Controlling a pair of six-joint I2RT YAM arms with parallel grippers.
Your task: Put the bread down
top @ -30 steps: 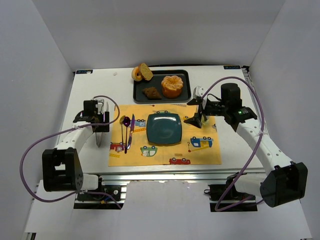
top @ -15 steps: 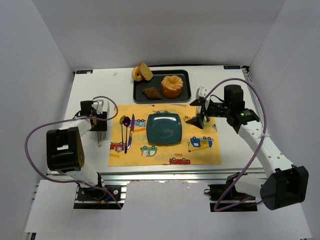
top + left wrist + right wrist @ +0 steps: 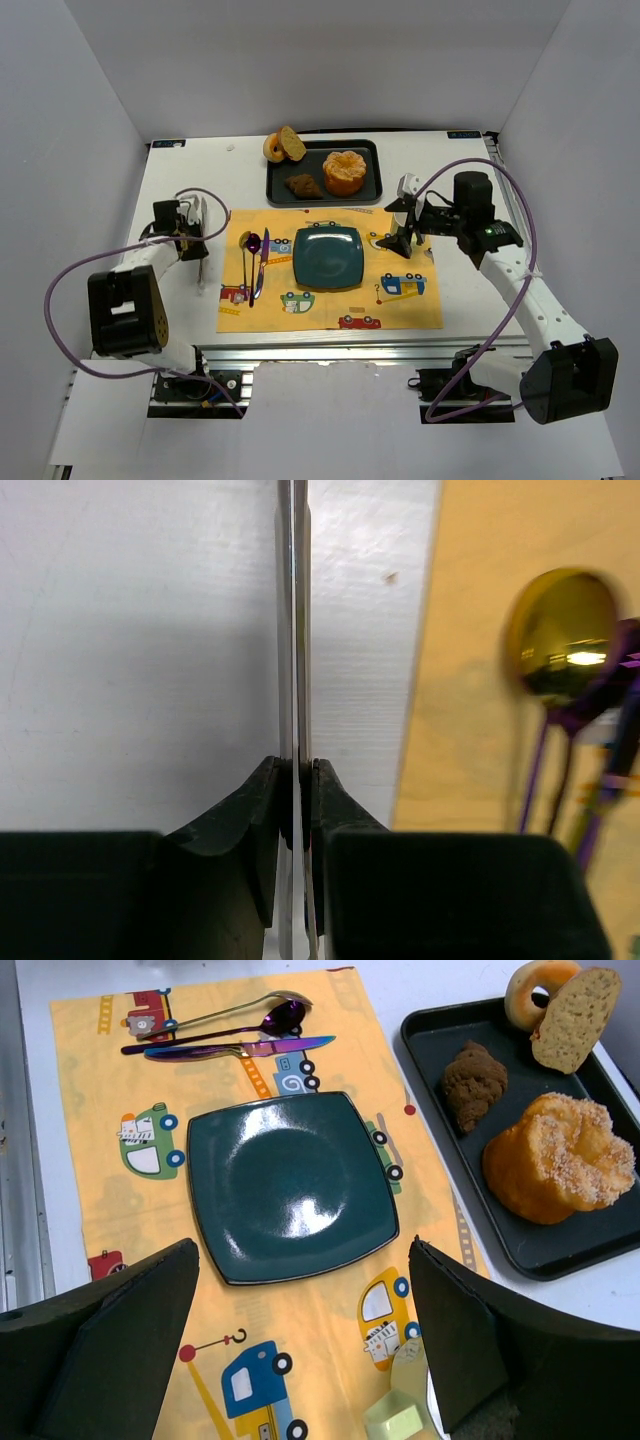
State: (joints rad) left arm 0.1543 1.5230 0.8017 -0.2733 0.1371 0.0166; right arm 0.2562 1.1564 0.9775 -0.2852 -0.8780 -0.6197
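The right gripper [image 3: 300, 1250] hangs wide open above the green plate [image 3: 290, 1185], holding nothing. The bread [image 3: 475, 1078] lies untouched on the black tray [image 3: 430, 1035], ahead of that gripper and out past its right finger.

Your main hazard is the neighbour. The orange bun [image 3: 560, 1165] sits just beside the bread, on the gripper's right. With the jaws this wide, one finger could shove the bun or snag the tray's rim as you come down. The bread is small and lumpy, so a pinch on one corner may let it roll out on the way to the plate.

Across the tabletop [image 3: 190, 170], the left gripper [image 3: 297, 765] is clamped on a pair of thin metal tongs, seen edge-on beside the placemat [image 3: 470, 730]. Swing that arm carelessly and the tongs may scrape the surface or drag the mat.
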